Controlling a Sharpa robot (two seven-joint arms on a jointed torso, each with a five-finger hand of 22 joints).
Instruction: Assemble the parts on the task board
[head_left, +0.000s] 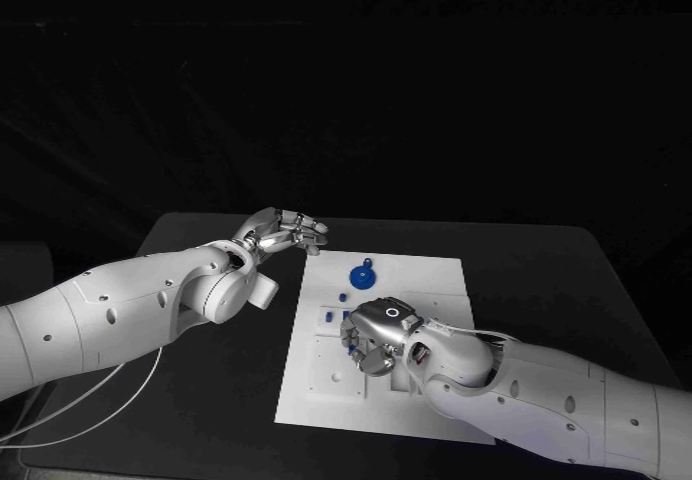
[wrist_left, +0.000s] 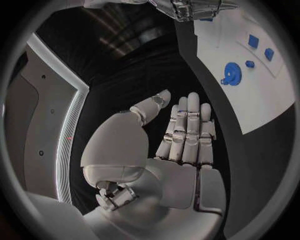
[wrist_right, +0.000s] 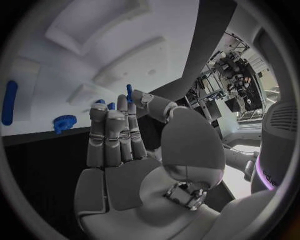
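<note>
Black table (head_left: 548, 270) against a dark backdrop, white task board (head_left: 418, 400) lying flat at its middle. Left arm (head_left: 101, 320) enters from the left side and ends short of the board; right arm (head_left: 548, 390) crosses the board's near right corner. Left hand (head_left: 281, 233) hangs over bare table just off the board's far left corner, fingers (wrist_left: 187, 130) straight and close together, thumb set apart, nothing in it. Right hand (head_left: 378, 335) sits low over the board's middle, palm facing the board; a small blue part (wrist_right: 129, 93) shows at its fingertips between thumb and fingers, looks pinched, other fingers nearly straight and side by side. Blue gear-shaped part (head_left: 362, 275) lies on the board's far section, beyond the right hand, apart from it. A few small blue parts (head_left: 339, 297) lie just left of that hand.
</note>
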